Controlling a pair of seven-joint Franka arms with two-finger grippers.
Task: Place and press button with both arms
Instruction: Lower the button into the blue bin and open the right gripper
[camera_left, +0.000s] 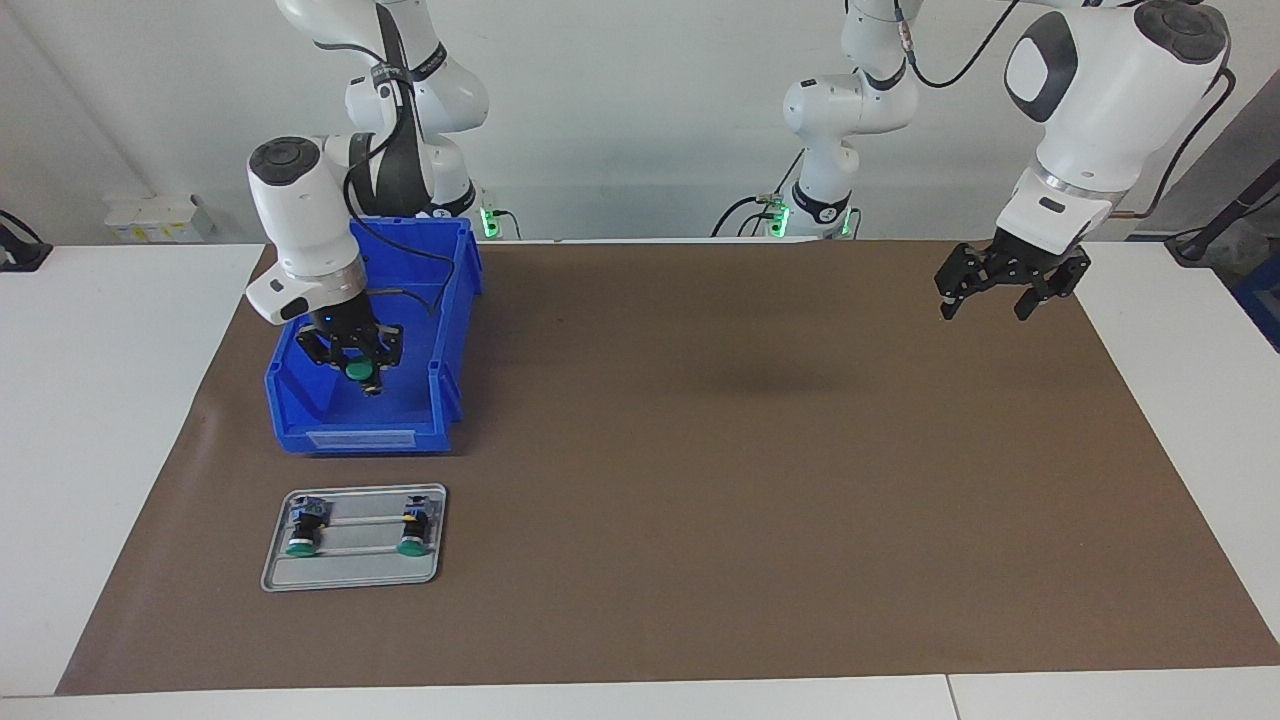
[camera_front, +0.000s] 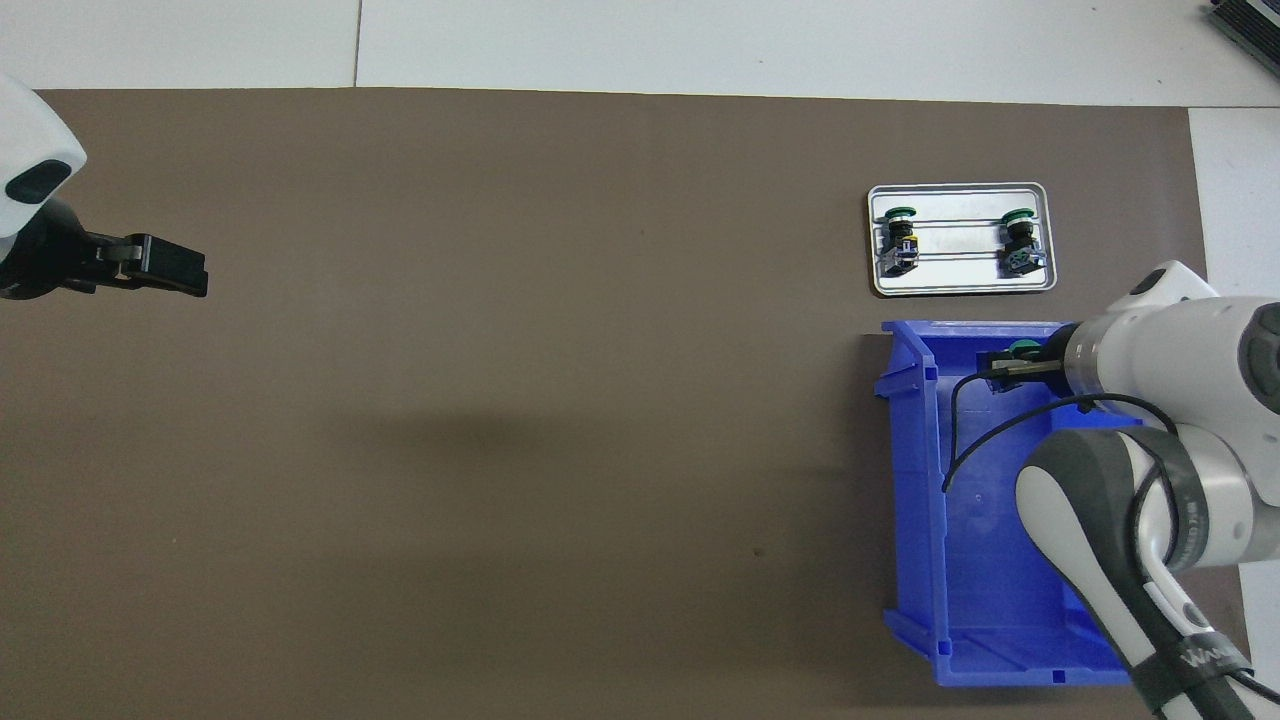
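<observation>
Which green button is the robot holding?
The button pinched in the right pincer over the blue bin. The two other buttons lie on the metal tray, untouched.

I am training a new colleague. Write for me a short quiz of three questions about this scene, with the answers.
1. True or false: the right gripper is shut on a green button over the blue bin.
2. How many buttons lie on the metal tray?
3. The left gripper is: A) open over the brown mat, B) in the bin, C) over the tray.

Key: 1 true; 2 two; 3 A.
</observation>
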